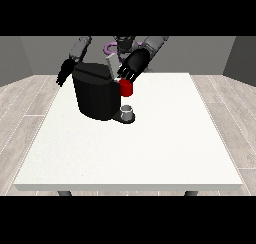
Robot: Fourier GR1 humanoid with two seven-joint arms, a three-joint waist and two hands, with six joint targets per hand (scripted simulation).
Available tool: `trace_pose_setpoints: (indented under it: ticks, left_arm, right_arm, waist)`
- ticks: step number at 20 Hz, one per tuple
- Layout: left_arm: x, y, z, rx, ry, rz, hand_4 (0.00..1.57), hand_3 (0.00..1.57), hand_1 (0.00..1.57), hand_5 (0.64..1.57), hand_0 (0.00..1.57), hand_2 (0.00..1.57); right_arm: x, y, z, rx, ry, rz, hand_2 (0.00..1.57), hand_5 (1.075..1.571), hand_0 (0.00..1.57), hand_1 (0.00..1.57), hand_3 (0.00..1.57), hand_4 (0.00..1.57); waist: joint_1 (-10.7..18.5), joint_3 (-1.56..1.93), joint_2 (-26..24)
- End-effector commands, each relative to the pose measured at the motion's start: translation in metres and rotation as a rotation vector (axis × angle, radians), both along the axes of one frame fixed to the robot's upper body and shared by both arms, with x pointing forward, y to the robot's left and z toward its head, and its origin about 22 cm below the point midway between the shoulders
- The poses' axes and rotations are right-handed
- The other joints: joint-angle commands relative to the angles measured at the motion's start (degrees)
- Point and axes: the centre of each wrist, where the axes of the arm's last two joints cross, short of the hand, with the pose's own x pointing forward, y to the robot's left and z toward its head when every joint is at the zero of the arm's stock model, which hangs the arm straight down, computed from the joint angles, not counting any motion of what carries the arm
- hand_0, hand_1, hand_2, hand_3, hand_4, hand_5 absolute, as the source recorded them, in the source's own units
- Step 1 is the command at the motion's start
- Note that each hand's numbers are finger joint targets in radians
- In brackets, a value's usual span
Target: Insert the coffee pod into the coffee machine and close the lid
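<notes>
The black coffee machine (94, 95) stands on the table's far left part. A red round holder (126, 88) sticks out of its front, above a small grey cup (128, 111) on the machine's base. A thin grey lid piece (110, 66) slants up from the machine's top beside the holder. The hand at the view's right (134, 64) hovers right over the holder, its fingers stretched down towards the lid piece. I cannot pick out the coffee pod; a small pale patch shows at the holder's top edge. The hand at the view's left (65, 73) hangs beside the machine's far side, fingers relaxed.
The white table (150, 148) stretches wide towards the camera in front of the machine and to its right. Grey walls and a wooden floor surround it.
</notes>
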Motion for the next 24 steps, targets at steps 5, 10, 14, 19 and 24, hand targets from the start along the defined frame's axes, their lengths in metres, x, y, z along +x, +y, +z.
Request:
trace_pose_setpoints:
  ticks: [5, 10, 14, 19, 24]
  left_arm:
    - [-0.002, 0.005, 0.032, -0.011, -0.059, 0.006, 0.39, 1.21, 1.23, 1.571, 1.23, 1.27]
    - [0.000, 0.019, -0.001, -0.014, -0.052, -0.002, 0.36, 1.20, 1.22, 1.571, 1.22, 1.24]
    - [-0.001, 0.005, 0.019, -0.006, -0.128, 0.014, 0.35, 1.17, 1.18, 1.571, 1.18, 1.20]
    - [-0.002, 0.014, -0.003, 0.110, -0.140, 0.018, 0.00, 1.10, 1.22, 1.571, 1.22, 1.23]
    - [-0.004, 0.035, 0.020, 0.158, -0.163, 0.053, 0.00, 1.05, 1.16, 1.571, 1.16, 1.18]
  right_arm:
    - [0.007, 0.001, 0.008, 0.015, -0.031, -0.002, 0.00, 1.571, 0.00, 0.00, 0.00, 0.00]
    - [-0.010, 0.016, -0.011, -0.016, -0.007, -0.002, 0.00, 1.571, 0.00, 0.00, 0.00, 0.00]
    - [0.003, 0.003, 0.003, -0.023, -0.030, 0.009, 0.00, 1.571, 0.00, 0.00, 0.00, 0.00]
    - [0.000, -0.011, 0.000, 0.009, -0.026, 0.001, 0.00, 1.571, 0.00, 0.00, 0.00, 0.00]
    - [0.008, -0.004, 0.025, 0.004, -0.048, 0.003, 0.00, 1.571, 0.00, 0.00, 0.00, 0.00]
  waist:
    - [-0.4, 0.03, 2.0]
    - [-0.4, 0.00, 0.5]
    - [-0.6, 0.02, 2.4]
    - [-0.3, 0.02, 1.8]
    - [-2.0, 0.00, 3.8]
